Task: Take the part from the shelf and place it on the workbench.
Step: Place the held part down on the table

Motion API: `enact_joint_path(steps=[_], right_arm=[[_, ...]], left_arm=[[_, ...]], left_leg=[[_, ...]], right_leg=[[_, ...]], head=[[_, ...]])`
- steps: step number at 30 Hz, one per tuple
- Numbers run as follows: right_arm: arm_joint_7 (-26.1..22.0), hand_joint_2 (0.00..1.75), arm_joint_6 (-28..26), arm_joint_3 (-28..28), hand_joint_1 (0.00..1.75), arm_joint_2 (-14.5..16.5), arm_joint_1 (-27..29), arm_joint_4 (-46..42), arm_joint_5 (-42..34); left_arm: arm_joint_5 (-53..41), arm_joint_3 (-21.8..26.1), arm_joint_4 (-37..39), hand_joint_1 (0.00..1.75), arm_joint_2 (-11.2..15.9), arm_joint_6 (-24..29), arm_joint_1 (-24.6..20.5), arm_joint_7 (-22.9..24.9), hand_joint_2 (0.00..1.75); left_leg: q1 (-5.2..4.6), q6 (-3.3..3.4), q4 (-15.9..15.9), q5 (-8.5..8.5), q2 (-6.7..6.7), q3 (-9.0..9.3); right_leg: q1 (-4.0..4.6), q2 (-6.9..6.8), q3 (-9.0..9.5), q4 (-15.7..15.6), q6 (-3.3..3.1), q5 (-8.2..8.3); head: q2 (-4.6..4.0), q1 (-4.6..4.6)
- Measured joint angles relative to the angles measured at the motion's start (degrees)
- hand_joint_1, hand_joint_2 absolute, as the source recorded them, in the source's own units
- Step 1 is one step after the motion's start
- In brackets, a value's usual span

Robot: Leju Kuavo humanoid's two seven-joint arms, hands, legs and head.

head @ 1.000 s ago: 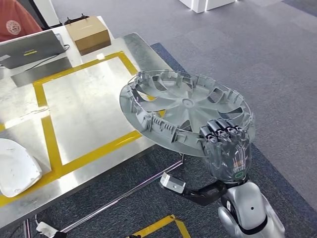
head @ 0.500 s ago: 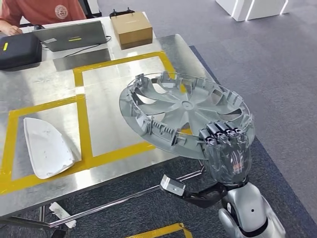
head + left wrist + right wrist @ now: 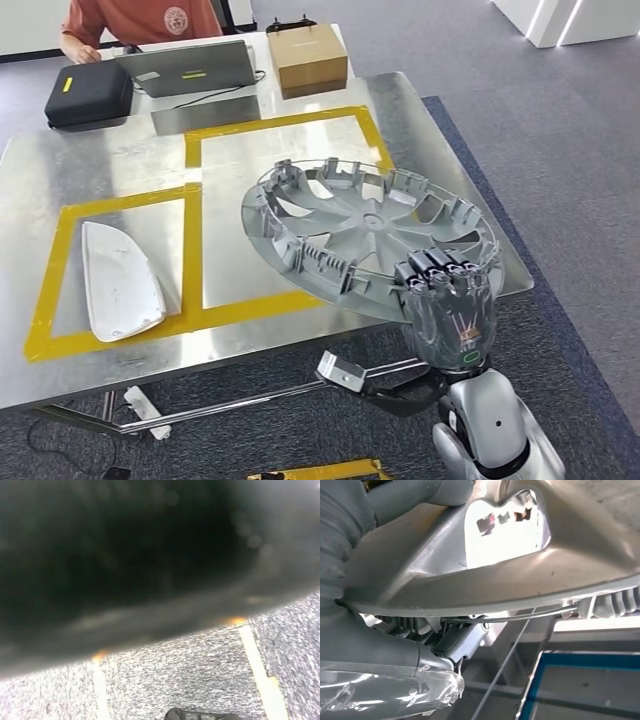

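My right hand [image 3: 447, 310] grips the near rim of a grey wheel cover [image 3: 355, 225], dark fingers hooked over the edge. The cover hangs inner side up, tilted, above the near right part of the metal workbench [image 3: 249, 270], over the right yellow-taped square. In the right wrist view the cover's underside [image 3: 501, 575] spans the picture, with my right hand's thumb [image 3: 369, 652] beneath it and the fingers [image 3: 406, 495] above.
A white curved part [image 3: 117, 280] lies in the left taped square. At the table's far edge are a cardboard box [image 3: 308, 55], a laptop [image 3: 189, 68], a black case [image 3: 89, 92] and a seated person [image 3: 136, 20]. Grey carpet floor surrounds the table.
The whole scene has shifted right as the camera turned toward the table; more of its left side shows. The wheel cover stays gripped in my right hand, now over the table's right corner.
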Motion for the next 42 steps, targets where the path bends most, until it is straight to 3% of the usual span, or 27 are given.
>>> enact_joint_path(steps=[2, 3, 5, 7, 8, 10, 12, 15, 16, 25, 42], right_arm=[[0.0, 1.75, 0.04, 0.02, 1.75, 0.2, 0.13, 0.17, 0.0], [-0.01, 1.75, 0.06, 0.03, 1.75, 0.31, 0.12, 0.21, 0.0], [-0.11, 1.75, 0.31, 0.0, 1.75, 0.63, 0.09, 0.25, -0.08], [-0.56, 1.75, 1.3, -0.16, 1.75, 1.23, 0.17, 0.39, -0.89], [-0.9, 1.75, 2.15, -0.4, 1.75, 1.62, 0.31, 0.52, -1.91], [-1.54, 1.75, 4.15, -1.23, 1.75, 2.36, 0.73, 0.9, -4.83], [-1.89, 1.75, 6.01, -2.32, 1.75, 3.13, 1.12, 1.59, -7.49], [-2.0, 1.75, 8.11, -4.3, 1.75, 4.2, 1.89, 3.52, -9.21], [-1.94, 1.75, 8.58, -5.13, 1.75, 4.49, 2.2, 4.31, -9.36], [-1.14, 1.75, 10.45, -12.35, 1.75, 6.68, 2.86, 11.99, -8.51], [-0.33, 1.75, 12.28, -17.89, 1.75, 8.45, 1.69, 21.92, -5.92]], left_arm=[[0.0, 0.0, 0.0, 0.0, 0.1, 0.0, 0.0, 0.01, 0.0], [0.0, 0.0, 0.0, 0.0, 0.15, 0.0, -0.1, 0.01, 0.0], [0.01, 0.0, 0.0, 0.0, 0.2, 0.01, -0.26, 0.01, 0.0], [0.02, 0.0, 0.0, 0.0, 0.23, 0.03, -0.14, 0.04, 0.0], [0.03, 0.0, -0.01, 0.0, 0.25, 0.05, -0.08, 0.09, 0.0], [0.13, 0.0, -0.01, 0.0, 0.25, 0.1, -0.17, 0.32, 0.0], [0.29, 0.0, -0.02, 0.0, 0.21, 0.13, -0.32, 0.62, 0.0], [0.46, 0.0, -0.02, 0.0, 0.17, 0.17, -0.3, 1.05, 0.0], [0.5, 0.0, -0.02, 0.0, 0.16, 0.18, -0.31, 1.17, 0.0], [0.68, 0.0, -0.02, 0.0, -0.03, 0.92, -0.77, 1.99, 0.0], [1.22, 0.0, -0.06, 0.0, -0.81, 2.15, -1.56, 3.56, 0.0]], left_leg=[[-0.18, 0.35, -7.39, 4.12, 1.4, 3.73], [-0.42, 0.66, -10.67, 5.11, 2.23, 5.38], [-0.91, 1.26, -13.34, 5.06, 3.12, 6.58], [-0.92, 1.89, -13.82, 4.97, 2.47, 6.71], [-0.88, 2.16, -13.96, 5.0, 2.16, 6.88], [-0.86, 2.37, -14.0, 4.95, 1.56, 7.16], [-1.13, 2.38, -13.7, 4.6, 1.05, 7.22], [-1.21, 2.54, -13.64, 4.41, 0.85, 7.24], [-1.23, 2.56, -13.64, 4.4, 0.84, 7.22], [-1.28, 2.67, -13.64, 4.37, 0.86, 7.24], [-1.03, 2.6, -13.68, 4.43, 0.87, 7.4]], right_leg=[[0.08, -0.92, 0.61, 0.0, 0.39, -0.46], [0.22, -1.34, 0.8, 0.04, 0.68, -0.69], [0.49, -2.2, 0.98, -0.02, 1.27, -0.99], [0.48, -2.66, 1.16, -0.19, 1.89, -1.28], [0.42, -2.07, 1.03, 0.13, 2.15, -1.71], [0.35, -0.65, 0.78, 0.18, 1.05, -1.75], [0.29, -0.3, 1.06, -0.46, 0.17, -1.34], [0.08, -0.41, 1.5, -0.95, 1.82, -1.22], [0.06, -0.41, 1.67, -1.03, 1.99, -1.17], [0.01, -0.33, 2.15, -1.23, 2.21, -1.05], [0.25, -0.32, 2.25, -1.21, 2.22, -1.07]], head=[[0.0, 0.01], [0.0, 0.01], [0.0, 0.1], [0.0, 0.18], [0.0, 0.23], [0.0, 0.58], [0.0, 0.9], [0.0, 0.96], [0.0, 0.97], [0.0, 0.95], [0.0, 0.95]])
